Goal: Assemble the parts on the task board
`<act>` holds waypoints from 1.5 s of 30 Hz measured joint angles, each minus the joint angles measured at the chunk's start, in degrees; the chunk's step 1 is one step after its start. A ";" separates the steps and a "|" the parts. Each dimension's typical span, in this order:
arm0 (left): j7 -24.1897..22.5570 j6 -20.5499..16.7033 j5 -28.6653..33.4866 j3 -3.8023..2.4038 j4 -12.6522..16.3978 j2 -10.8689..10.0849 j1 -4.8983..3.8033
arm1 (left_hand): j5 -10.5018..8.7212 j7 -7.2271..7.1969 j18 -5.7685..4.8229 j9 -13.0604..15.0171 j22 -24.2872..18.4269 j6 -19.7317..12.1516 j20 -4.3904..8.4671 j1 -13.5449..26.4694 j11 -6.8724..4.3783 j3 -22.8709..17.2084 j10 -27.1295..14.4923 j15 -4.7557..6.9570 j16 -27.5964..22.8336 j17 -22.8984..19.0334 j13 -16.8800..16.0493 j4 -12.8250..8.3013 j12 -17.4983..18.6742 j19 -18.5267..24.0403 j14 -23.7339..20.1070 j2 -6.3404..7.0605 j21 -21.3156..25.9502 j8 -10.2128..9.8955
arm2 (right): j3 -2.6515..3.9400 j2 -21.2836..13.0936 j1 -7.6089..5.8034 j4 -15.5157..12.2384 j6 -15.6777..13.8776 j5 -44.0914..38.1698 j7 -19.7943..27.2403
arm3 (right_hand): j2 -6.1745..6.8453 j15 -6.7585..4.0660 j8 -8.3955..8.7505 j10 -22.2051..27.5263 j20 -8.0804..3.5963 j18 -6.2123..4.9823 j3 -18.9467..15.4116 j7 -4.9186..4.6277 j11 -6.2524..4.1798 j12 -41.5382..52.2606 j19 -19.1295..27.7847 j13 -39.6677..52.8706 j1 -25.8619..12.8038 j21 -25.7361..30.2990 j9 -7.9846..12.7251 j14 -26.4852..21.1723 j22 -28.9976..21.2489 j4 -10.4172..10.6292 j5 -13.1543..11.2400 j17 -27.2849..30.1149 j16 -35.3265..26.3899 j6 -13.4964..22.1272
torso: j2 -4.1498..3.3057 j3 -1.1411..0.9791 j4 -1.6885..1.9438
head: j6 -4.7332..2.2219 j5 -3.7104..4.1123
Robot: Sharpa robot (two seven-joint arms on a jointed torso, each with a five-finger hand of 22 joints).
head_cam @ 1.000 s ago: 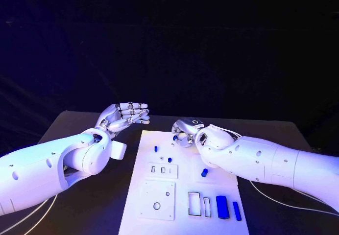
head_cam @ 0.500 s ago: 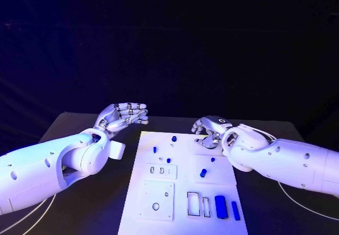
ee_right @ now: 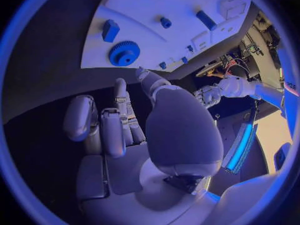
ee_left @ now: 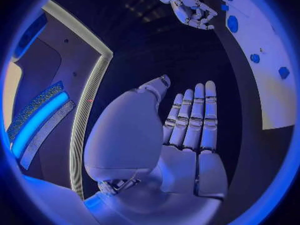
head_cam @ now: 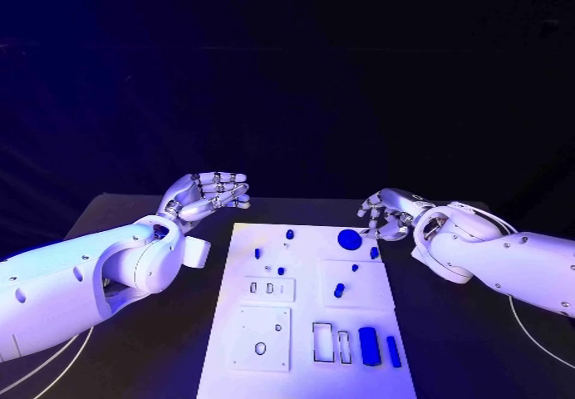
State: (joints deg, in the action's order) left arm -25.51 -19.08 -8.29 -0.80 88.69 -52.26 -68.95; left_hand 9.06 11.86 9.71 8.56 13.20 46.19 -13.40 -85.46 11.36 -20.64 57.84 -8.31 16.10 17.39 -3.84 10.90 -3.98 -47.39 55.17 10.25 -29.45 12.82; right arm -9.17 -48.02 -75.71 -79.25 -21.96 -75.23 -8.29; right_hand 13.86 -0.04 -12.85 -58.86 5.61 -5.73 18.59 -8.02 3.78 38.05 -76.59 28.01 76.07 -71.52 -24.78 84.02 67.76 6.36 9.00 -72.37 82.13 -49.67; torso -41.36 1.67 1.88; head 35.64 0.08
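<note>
- Right hand hovers just off the white task board's far right corner, fingers loosely curled, holding nothing.
- Round blue toothed gear lies on the board beside it, apparently waiting to be picked up.
- Left hand waits empty, fingers apart, over the black table; dark room behind.

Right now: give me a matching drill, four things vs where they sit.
Things:
1. gear
2. left hand
3. right hand
4. two long bars

Places:
A. off the board's far right corner
B. near right corner of the board
C. far right part of the board
D. raised, off the board's far left corner

Pairs: 1-C, 2-D, 3-A, 4-B
</note>
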 measured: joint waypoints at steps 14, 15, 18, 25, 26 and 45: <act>0.12 1.16 0.15 0.00 -0.28 0.43 0.01 | 0.00 0.00 0.01 0.00 0.00 0.00 0.00 0.24 0.00 0.16 0.00 0.00 0.00 0.06 0.00 -0.16 0.00 0.00 0.00 -0.23 0.00 0.00 | -0.07 4.90 1.61 6.08 4.28 0.63 0.49 | -2.30 0.09 -2.48 -7.72 0.90 1.81 -9.98 -1.41 1.90 35.82 -5.58 36.11 5.94 -7.30 -1.33 0.01 7.19 8.04 0.79 -2.59 5.44 3.01 | -0.10 0.00 0.20 | 0.19 0.07; 0.12 1.24 0.16 0.00 -0.31 0.46 0.01 | 0.00 0.00 0.00 0.00 0.00 0.00 0.00 0.24 0.00 0.16 0.00 0.00 0.00 0.06 0.00 -0.16 0.00 0.00 0.00 -0.24 0.00 0.00 | -0.07 5.22 1.79 6.56 4.45 0.72 0.47 | -2.10 0.39 -2.70 -12.20 1.08 1.81 -10.33 -1.58 1.40 38.99 -5.77 40.36 6.13 -7.82 -1.34 -0.06 7.19 8.39 0.98 -2.58 5.73 3.21 | -0.13 0.00 0.23 | 0.20 0.10; 0.13 1.40 0.18 0.00 -0.40 0.50 0.01 | 0.00 0.00 0.00 0.00 0.00 0.00 0.00 0.24 0.00 0.16 0.00 0.00 0.00 0.06 0.00 -0.16 0.00 0.00 0.00 -0.24 0.00 0.00 | -0.07 5.70 2.14 7.21 4.78 0.91 0.38 | -2.40 0.46 -2.88 -18.61 1.17 1.81 -11.05 -1.87 1.22 44.37 -6.23 46.42 6.44 -8.70 -1.34 0.01 7.19 9.11 0.98 -2.58 6.13 3.51 | -0.22 -0.03 0.34 | 0.21 0.15; 0.14 1.67 0.22 0.02 -0.66 0.65 0.02 | 0.00 0.00 0.00 0.00 0.00 0.00 0.00 0.23 0.00 0.16 0.00 0.00 0.00 0.13 0.00 -0.16 0.00 0.00 0.00 -0.23 0.00 0.00 | -0.07 6.20 2.49 7.89 5.30 1.32 0.25 | -2.89 0.46 -3.11 -20.48 1.28 2.68 -10.99 -1.76 1.32 46.14 -6.75 46.95 6.92 -9.52 -1.36 0.01 7.19 9.53 1.32 -2.58 6.54 3.40 | -0.31 -0.08 0.39 | 0.41 0.28; 0.14 1.71 0.22 0.02 -0.69 0.68 0.01 | 0.00 0.00 0.00 0.01 0.00 0.00 0.00 0.23 0.00 0.16 0.00 0.00 0.00 0.13 0.00 -0.16 0.00 0.00 0.00 -0.24 0.00 0.00 | -0.04 6.26 2.49 7.96 5.31 1.38 0.21 | -2.93 0.46 -3.11 -20.58 1.22 2.68 -10.90 -1.76 1.22 46.14 -6.81 46.95 6.96 -9.52 -1.38 0.01 7.19 9.61 1.43 -2.58 6.54 3.40 | -0.31 -0.10 0.38 | 0.44 0.28; 0.23 1.98 0.26 0.01 -0.89 0.82 0.01 | 0.00 0.00 0.00 0.01 0.00 0.00 0.00 0.23 0.00 0.16 0.00 0.00 0.00 0.18 -0.05 -0.16 0.00 0.00 0.00 -0.23 0.00 0.00 | 0.07 6.97 2.41 8.41 5.33 1.77 -0.56 | -6.63 0.09 -3.72 -22.47 0.67 2.68 -2.57 -0.50 -0.19 47.04 -7.45 46.94 8.07 -11.79 -0.40 -0.07 7.17 9.48 1.97 -2.56 7.21 -0.82 | -0.32 -0.11 0.44 | 0.42 0.34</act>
State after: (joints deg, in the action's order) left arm -25.28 -17.10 -8.03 -0.79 87.80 -51.44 -68.94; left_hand 9.06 11.87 9.71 8.57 13.20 46.19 -13.40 -85.22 11.36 -20.49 57.85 -8.31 16.10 17.57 -3.90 10.74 -3.98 -47.39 55.17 10.02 -29.45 12.82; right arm -9.10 -41.05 -73.30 -70.84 -16.63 -73.46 -8.85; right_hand 7.24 0.05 -16.57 -81.33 6.29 -3.05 16.02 -8.53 3.59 85.09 -84.04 74.95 84.15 -83.32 -25.18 83.95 74.93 15.85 10.97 -74.93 89.34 -50.50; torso -41.68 1.56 2.33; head 36.06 0.42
